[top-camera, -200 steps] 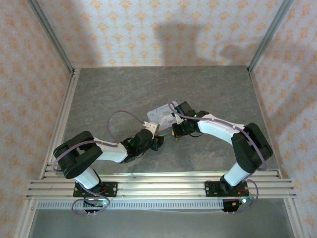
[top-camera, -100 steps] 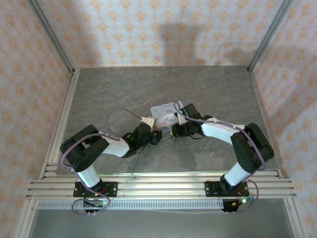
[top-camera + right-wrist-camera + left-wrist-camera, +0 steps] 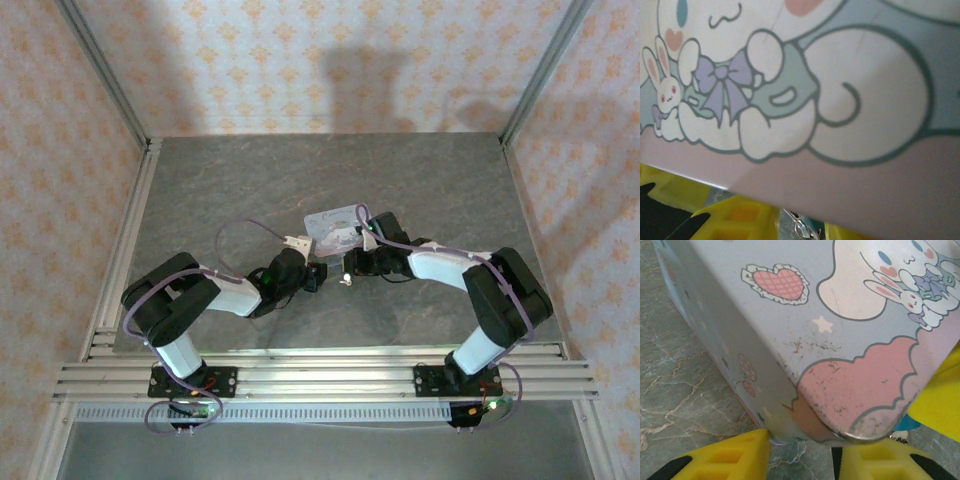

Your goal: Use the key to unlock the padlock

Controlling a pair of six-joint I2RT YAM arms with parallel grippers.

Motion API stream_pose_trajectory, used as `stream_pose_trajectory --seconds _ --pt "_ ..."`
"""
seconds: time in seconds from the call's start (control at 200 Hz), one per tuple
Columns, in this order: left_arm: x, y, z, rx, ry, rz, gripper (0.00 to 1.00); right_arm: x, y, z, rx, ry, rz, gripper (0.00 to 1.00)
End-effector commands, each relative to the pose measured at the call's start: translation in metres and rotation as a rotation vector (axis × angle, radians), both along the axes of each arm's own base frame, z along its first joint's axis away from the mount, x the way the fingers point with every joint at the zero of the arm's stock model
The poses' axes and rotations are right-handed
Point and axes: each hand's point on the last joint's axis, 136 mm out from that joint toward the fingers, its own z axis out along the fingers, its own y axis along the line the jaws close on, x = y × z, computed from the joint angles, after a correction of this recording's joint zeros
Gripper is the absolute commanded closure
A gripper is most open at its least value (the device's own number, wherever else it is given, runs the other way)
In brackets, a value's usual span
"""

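1. In the top view, the pale blue cartoon tin [image 3: 335, 226] lies flat on the grey table [image 3: 220, 190], just right of centre.
2. The left gripper [image 3: 316, 275] sits at the tin's 7 o'clock and the right gripper [image 3: 352, 266] at its 5 o'clock — the two nearly tip to tip.
3. In the left wrist view, the yellow fingers [image 3: 725, 460] stand parted, with the tin's rounded corner meeting the gap between them. I cannot tell whether they clamp that corner.
4. The padlock [image 3: 903, 424] shows as a small bluish scrap beside the tin's corner, at 4 o'clock in that view, with a glint of metal just below it.
5. In the right wrist view, the fingers [image 3: 735, 217] are spread wider than the silvery wire loop [image 3: 800, 227] in the gap — released, with the loop touching neither side.
6. A tiny pale piece [image 3: 343, 281] lies at the tin's 6 o'clock, too small to name.
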Motion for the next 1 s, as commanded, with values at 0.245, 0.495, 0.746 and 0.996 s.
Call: stream_pose_trajectory --seconds 0.245,0.495,0.746,0.996 --pt "0.001 -0.001 0.002 -0.035 -0.005 0.003 0.63 0.015 0.012 0.037 0.11 -0.068 -0.034 0.62" --pt "0.0 -0.001 0.0 -0.034 0.001 0.0 0.64 0.016 0.012 0.034 0.108 -0.057 -0.041 0.6" --pt "-0.001 -0.005 0.001 -0.062 0.011 -0.009 0.64 0.009 0.01 0.013 0.109 -0.014 -0.052 0.6" --pt "-0.004 -0.002 0.005 -0.066 0.008 -0.006 0.65 0.007 0.011 -0.004 0.108 0.016 -0.059 0.61"
